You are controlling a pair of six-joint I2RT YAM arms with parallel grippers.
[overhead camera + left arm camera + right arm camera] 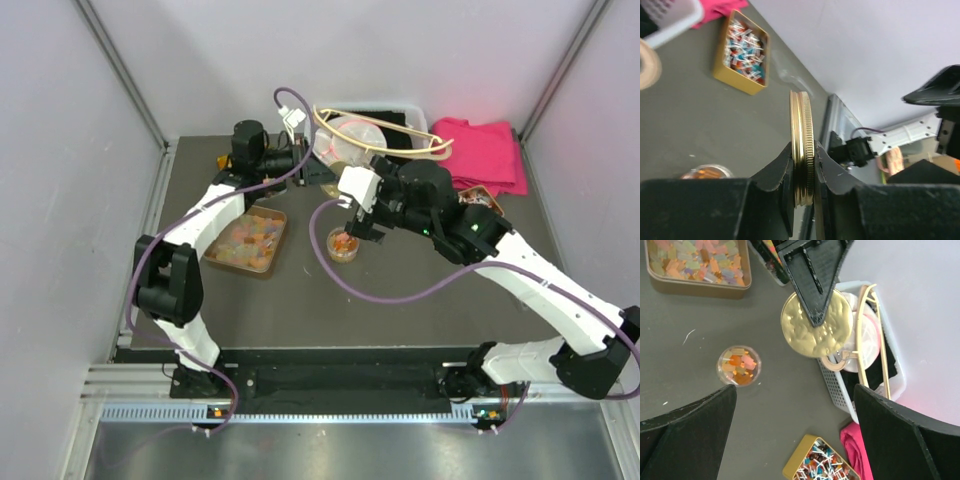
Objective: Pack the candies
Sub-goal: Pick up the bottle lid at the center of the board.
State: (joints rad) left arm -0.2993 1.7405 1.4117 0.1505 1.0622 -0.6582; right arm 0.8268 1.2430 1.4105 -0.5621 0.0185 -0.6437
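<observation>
The candies fill a shallow gold tray (248,240) at the left; some also lie in a small clear jar (343,246). In the right wrist view the jar (738,365) holds orange, pink and pale pieces, and the tray (695,260) is at the top left. My left gripper (803,147) is shut on the edge of a round gold lid (802,115), held upright above the table. That lid (815,325) hangs beyond the jar. My right gripper (795,390) is open and empty, hovering just right of the jar.
A gold tin of small lollipops (817,462) sits near the right gripper, also seen in the left wrist view (742,52). A white basket (400,115) with a hanger and a pink cloth (485,150) stand at the back right.
</observation>
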